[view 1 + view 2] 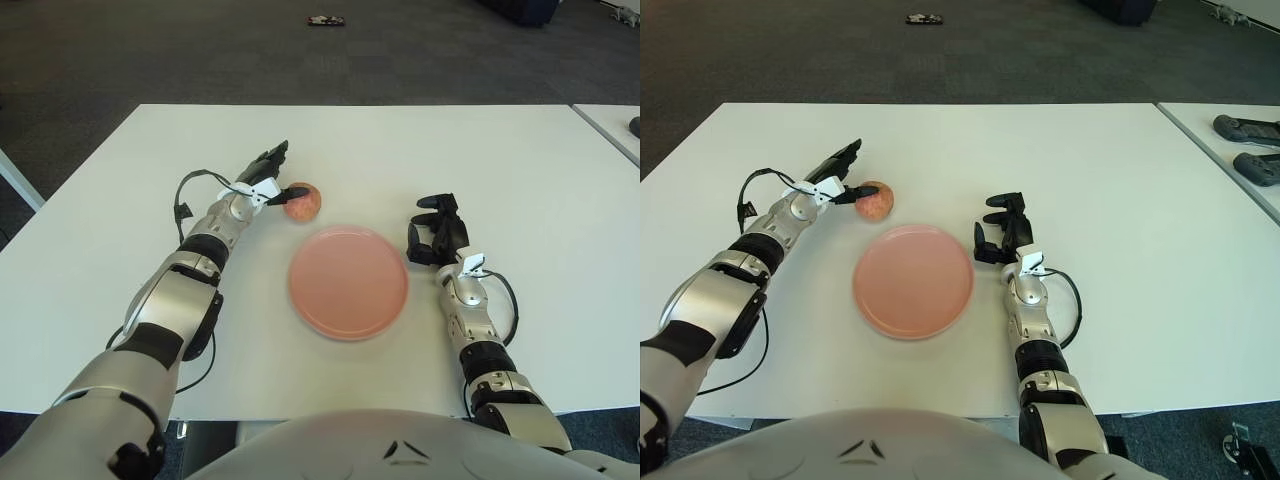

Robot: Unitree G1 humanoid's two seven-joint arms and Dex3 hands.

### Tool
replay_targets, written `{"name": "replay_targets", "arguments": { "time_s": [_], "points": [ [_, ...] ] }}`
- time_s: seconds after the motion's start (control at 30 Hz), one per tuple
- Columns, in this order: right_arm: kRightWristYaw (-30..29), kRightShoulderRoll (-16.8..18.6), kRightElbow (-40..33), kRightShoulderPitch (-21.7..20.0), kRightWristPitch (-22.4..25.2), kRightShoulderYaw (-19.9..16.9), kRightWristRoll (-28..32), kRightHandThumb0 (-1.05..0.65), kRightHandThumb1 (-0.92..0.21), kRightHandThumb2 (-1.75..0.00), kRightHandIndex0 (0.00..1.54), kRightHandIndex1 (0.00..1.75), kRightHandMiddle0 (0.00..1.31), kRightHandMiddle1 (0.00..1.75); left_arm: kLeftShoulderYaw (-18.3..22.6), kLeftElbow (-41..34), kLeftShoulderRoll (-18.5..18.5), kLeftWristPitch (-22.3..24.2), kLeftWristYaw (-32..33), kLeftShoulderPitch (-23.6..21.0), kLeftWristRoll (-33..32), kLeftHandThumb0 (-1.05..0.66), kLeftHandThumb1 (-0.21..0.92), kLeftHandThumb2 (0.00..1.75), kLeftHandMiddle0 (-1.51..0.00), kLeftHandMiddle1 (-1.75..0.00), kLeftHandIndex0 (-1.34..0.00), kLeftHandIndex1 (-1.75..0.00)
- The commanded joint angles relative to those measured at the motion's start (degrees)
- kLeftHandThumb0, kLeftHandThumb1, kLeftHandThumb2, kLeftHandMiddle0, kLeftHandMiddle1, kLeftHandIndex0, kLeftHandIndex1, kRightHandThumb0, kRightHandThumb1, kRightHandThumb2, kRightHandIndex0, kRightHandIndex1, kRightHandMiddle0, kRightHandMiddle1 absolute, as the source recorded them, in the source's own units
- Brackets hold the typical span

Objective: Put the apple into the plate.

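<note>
A reddish-yellow apple (pixel 302 201) lies on the white table (pixel 500 160), just behind the left rim of the round pink plate (pixel 348 281). My left hand (pixel 268 173) is directly to the left of the apple, fingers spread, with the thumb tip reaching over the apple's top and the other fingers stretched out past it. The hand is not closed around the fruit. My right hand (pixel 436 231) shows beside the plate's right edge, its fingers curled and holding nothing.
A black cable (pixel 185 195) loops along my left forearm. A second white table (pixel 1230 150) with dark controllers stands at the right. Dark carpet lies beyond the table's far edge, with a small object (pixel 325 20) on it.
</note>
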Motion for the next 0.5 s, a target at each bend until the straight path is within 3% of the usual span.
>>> {"name": "replay_targets", "arguments": {
  "time_s": [0.0,0.47],
  "points": [
    [-0.26,0.24,2.25,1.75,1.48,0.25,-0.36,-0.03,-0.28,-1.32,1.32,1.75,1.05,1.75,0.87,-0.74,0.45,0.2,-2.45,0.69,-1.17,-1.04,0.88,0.01,0.0,0.0,0.0,0.0],
    [0.53,0.31,2.05,1.75,2.08,0.24,0.37,-0.04,-0.29,-1.31,1.3,1.75,1.04,1.75,1.48,-2.08,1.21,0.37,-6.7,0.7,-2.09,-1.05,0.89,0.02,0.0,0.0,0.0,0.0]
  ]
}}
